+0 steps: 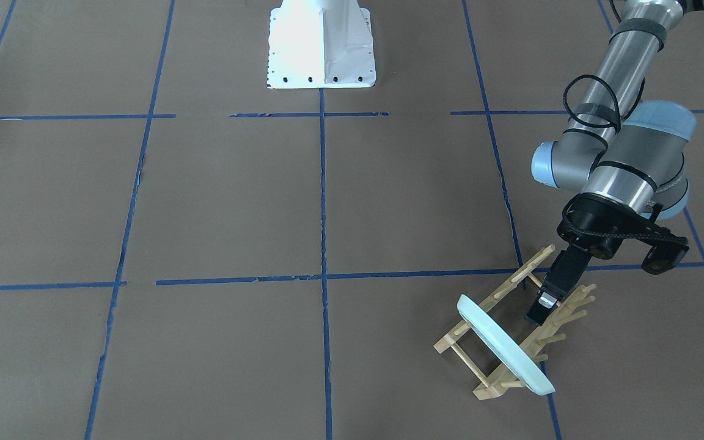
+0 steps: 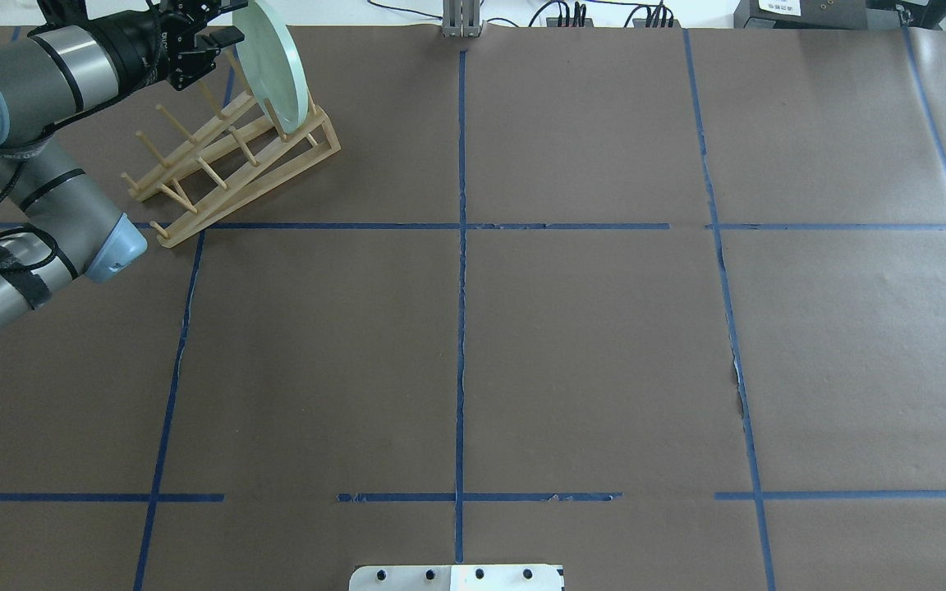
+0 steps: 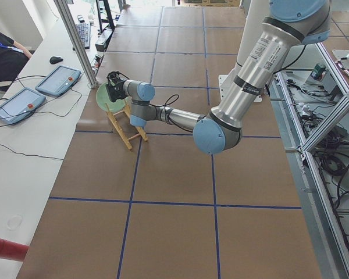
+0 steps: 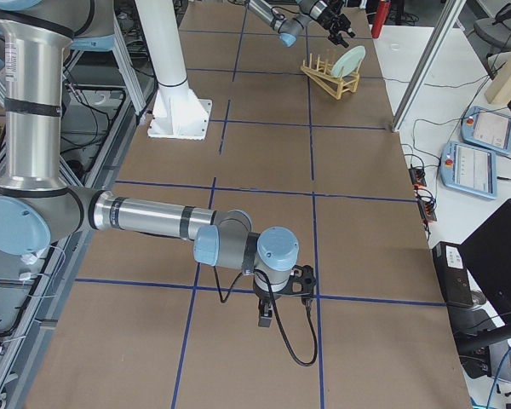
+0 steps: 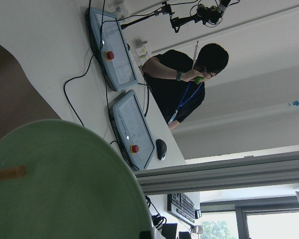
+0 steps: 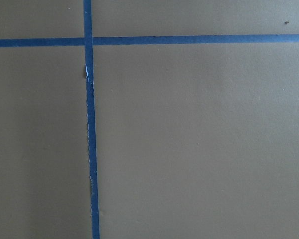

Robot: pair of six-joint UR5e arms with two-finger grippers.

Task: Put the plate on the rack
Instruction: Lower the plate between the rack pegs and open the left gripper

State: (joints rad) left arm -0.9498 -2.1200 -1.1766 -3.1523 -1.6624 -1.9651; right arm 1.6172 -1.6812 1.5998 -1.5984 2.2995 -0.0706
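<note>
The pale mint-green plate (image 1: 505,348) stands on edge between the pegs at one end of the small wooden rack (image 1: 491,387), leaning slightly. In the overhead view the plate (image 2: 272,66) and the rack (image 2: 235,176) are at the table's far left corner. My left gripper (image 2: 222,20) is open, just beside the plate's face and above the rack's pegs, not touching the plate. The left wrist view shows the plate (image 5: 65,189) close up with one peg across it. My right gripper (image 4: 266,317) hangs low over bare paper far from the rack; I cannot tell its state.
The robot's white base (image 1: 321,43) stands at the table's middle edge. Beyond the rack's end of the table are a metal post (image 3: 75,40), two teach pendants (image 3: 58,80) and a seated operator (image 5: 189,84). Blue tape lines (image 2: 461,328) grid the brown paper.
</note>
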